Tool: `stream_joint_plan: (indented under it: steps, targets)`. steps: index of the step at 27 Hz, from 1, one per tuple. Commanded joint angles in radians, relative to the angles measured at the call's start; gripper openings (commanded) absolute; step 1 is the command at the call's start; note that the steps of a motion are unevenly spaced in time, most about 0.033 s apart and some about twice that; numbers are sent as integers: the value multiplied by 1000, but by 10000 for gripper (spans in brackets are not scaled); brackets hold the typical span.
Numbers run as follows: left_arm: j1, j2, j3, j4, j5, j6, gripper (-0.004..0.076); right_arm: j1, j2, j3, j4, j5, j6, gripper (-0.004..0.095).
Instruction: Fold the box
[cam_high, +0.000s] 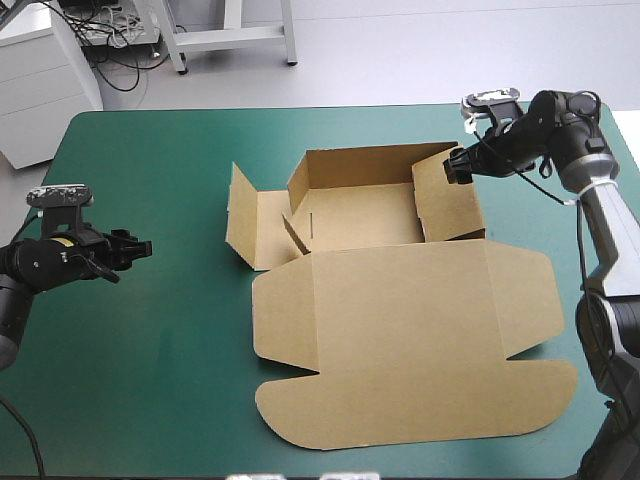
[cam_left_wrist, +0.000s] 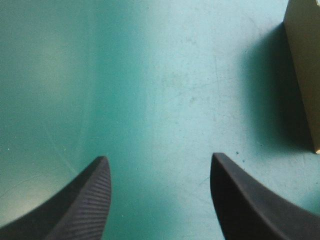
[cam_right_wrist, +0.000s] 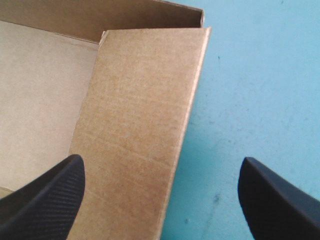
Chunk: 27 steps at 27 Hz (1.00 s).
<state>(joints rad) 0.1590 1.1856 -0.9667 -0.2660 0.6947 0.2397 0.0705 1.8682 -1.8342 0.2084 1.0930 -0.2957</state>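
Note:
The brown box (cam_high: 400, 330) lies mid-table, its far and right walls raised and its big lid flat toward the near edge. Its left wall panel (cam_high: 245, 220) leans outward, part raised. My right gripper (cam_high: 458, 165) hovers at the far right corner of the box, open, one finger over the right wall (cam_right_wrist: 145, 135) and the other over the teal-green cover. My left gripper (cam_high: 135, 248) is open, held well above bare cover well left of the box, with nothing between its fingers. The leaning panel's edge (cam_left_wrist: 305, 70) shows ahead of it.
The teal-green cover (cam_high: 150, 380) is bare to the left of the box. The lid's rounded flap (cam_high: 420, 415) reaches close to the table's near edge. Beyond the far edge stand white furniture and a metal frame.

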Motion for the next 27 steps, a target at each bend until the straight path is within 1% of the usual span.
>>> stream_joint_plan:
  steps: [1,2,3,4,7,9,11,18,27]
  targets:
    - [-2,-25,-25,-12,-40,1,418,3,-54,-99,10,63,7,788]
    - [-2,-25,-25,-12,-40,1,418,3,-54,-131,2,118,35,788]
    - [-2,-25,-25,-12,-42,1,418,3,-54,-152,-13,151,55,788]
    - [-2,-25,-25,-14,-46,3,418,3,-66,-161,-38,155,100,788]
    - [-2,-25,-25,-14,-44,3,418,16,-109,-158,-55,155,132,788]
    - [-2,-25,-25,-17,-46,3,418,40,-131,-156,-110,155,141,788]
    - [-4,-25,-25,-19,-47,3,418,72,-156,-156,-159,155,182,788]
    - [-4,-25,-25,-19,-44,3,418,123,-165,-156,-159,155,224,786]
    - [-4,-25,-25,-30,-39,3,418,123,-51,-156,-182,153,230,783]
